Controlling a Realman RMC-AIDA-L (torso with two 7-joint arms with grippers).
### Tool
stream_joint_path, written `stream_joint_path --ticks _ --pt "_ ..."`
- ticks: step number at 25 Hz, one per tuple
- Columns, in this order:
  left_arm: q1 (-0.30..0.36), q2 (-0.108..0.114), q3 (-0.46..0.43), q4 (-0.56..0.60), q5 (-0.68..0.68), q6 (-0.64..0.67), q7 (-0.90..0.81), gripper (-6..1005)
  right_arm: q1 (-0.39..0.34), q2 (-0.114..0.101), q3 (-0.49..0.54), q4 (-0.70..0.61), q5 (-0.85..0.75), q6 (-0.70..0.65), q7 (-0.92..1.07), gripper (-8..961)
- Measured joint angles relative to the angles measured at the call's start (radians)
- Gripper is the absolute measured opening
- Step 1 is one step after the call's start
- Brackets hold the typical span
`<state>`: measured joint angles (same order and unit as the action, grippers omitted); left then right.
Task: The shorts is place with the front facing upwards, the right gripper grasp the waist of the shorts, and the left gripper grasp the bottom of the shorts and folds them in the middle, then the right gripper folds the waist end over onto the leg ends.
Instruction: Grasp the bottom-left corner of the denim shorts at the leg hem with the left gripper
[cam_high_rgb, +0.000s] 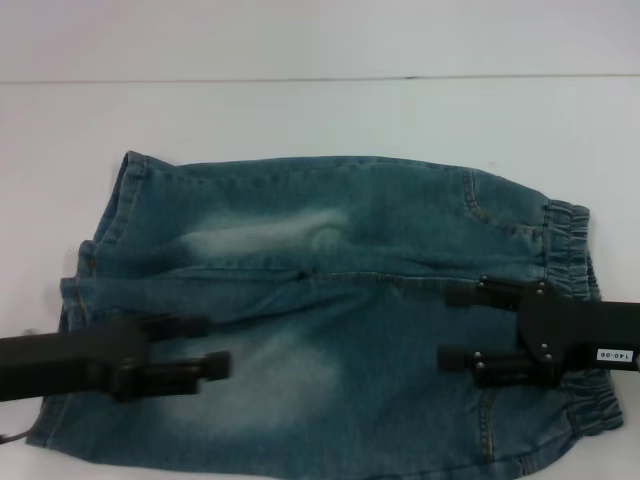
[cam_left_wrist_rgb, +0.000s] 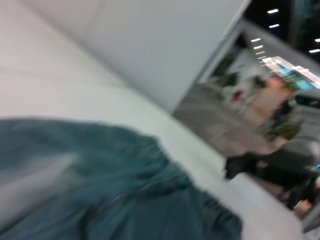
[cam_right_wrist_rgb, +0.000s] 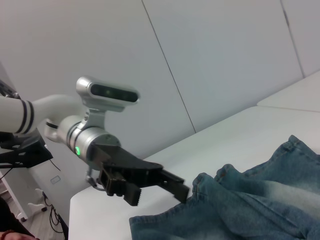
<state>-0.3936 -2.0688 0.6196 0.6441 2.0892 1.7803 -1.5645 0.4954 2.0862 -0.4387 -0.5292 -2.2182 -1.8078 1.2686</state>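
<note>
The blue-green denim shorts (cam_high_rgb: 320, 300) lie flat on the white table, front up. The gathered waist (cam_high_rgb: 572, 250) is at the right and the leg ends (cam_high_rgb: 85, 280) are at the left. My right gripper (cam_high_rgb: 447, 327) is over the waist half, open, fingers pointing left with nothing between them. My left gripper (cam_high_rgb: 212, 343) is over the leg half, open and empty. The right wrist view shows the left gripper (cam_right_wrist_rgb: 160, 187) just above the hem of the shorts (cam_right_wrist_rgb: 250, 205). In the left wrist view the shorts (cam_left_wrist_rgb: 100, 190) are blurred, with the right gripper (cam_left_wrist_rgb: 250, 167) beyond.
The white table (cam_high_rgb: 320, 110) extends behind the shorts to a wall. The front edge of the shorts reaches the bottom of the head view. A room with other furniture shows past the table's end in the left wrist view.
</note>
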Motion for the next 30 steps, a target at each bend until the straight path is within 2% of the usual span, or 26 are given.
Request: stream_joint_path --ticks 6,10,13,17,30 --pt "0.067 0.024 -0.137 0.15 0.151 0.084 -0.104 872 -0.004 0.0 0.0 0.0 0.0 0.001 0.0 940" --pt "0.086 0.045 -0.254 0.198 0.246 0.124 -0.109 872 -0.006 0.0 -0.001 0.0 0.0 0.004 0.0 940" --pt "0.087 0.062 -0.305 0.222 0.321 0.13 -0.123 872 -0.006 0.0 -0.001 0.0 0.0 0.004 0.0 940" --pt "0.08 0.069 -0.33 0.255 0.406 0.12 -0.167 873 -0.006 -0.001 -0.002 0.0 0.0 0.004 0.006 939" --pt "0.042 0.066 -0.324 0.266 0.547 0.079 -0.236 872 0.002 -0.002 -0.002 0.0 0.0 0.004 0.012 938"
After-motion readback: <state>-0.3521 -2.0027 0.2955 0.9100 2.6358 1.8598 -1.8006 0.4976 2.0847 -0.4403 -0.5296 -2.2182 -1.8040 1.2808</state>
